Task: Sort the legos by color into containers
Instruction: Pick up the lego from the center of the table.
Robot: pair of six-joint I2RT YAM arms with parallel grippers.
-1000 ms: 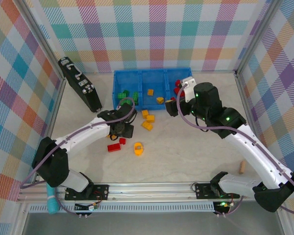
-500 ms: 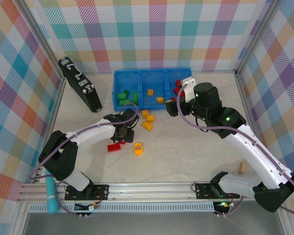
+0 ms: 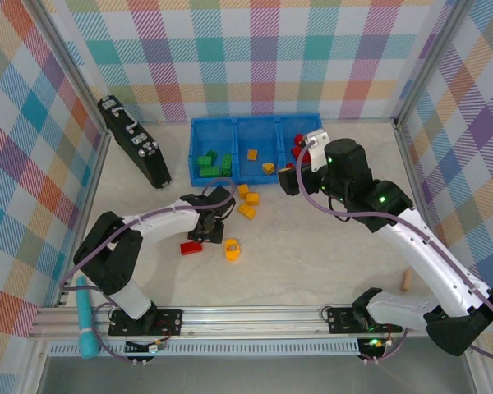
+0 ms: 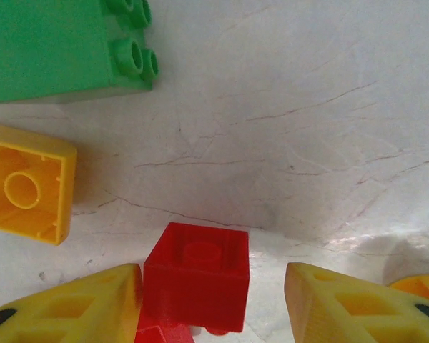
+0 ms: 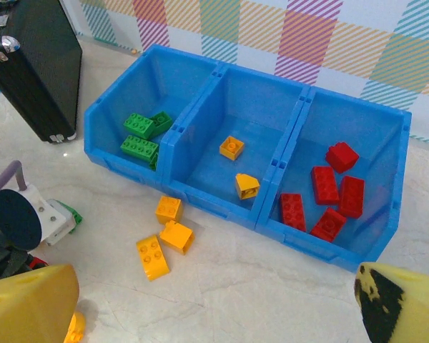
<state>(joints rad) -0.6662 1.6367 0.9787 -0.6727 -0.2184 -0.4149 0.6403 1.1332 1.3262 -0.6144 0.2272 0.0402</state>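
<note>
My left gripper point(image 4: 213, 286) is open and low over the table, its yellow fingers point(image 4: 79, 304) either side of a small red brick point(image 4: 196, 275). The left finger touches the brick, the right one stands apart. In the top view that gripper point(image 3: 209, 223) covers the brick, and a longer red brick point(image 3: 191, 247) lies just beside it. The blue tray point(image 3: 255, 129) holds green bricks point(image 5: 141, 136) on the left, yellow ones point(image 5: 246, 185) in the middle and red ones point(image 5: 325, 193) on the right. My right gripper point(image 5: 214, 314) hangs open above the table in front of the tray point(image 5: 222, 204).
Three yellow bricks point(image 3: 247, 200) lie in front of the tray and a rounded yellow piece point(image 3: 232, 248) sits nearer. A green brick point(image 4: 57, 46) and an upturned yellow brick point(image 4: 25, 189) lie beyond the left gripper. The black case point(image 3: 135, 152) leans at far left; a cork cylinder point(image 3: 406, 281) lies at right.
My left gripper has come down and slightly nearer, now straddling the small red brick. The right arm has not moved.
</note>
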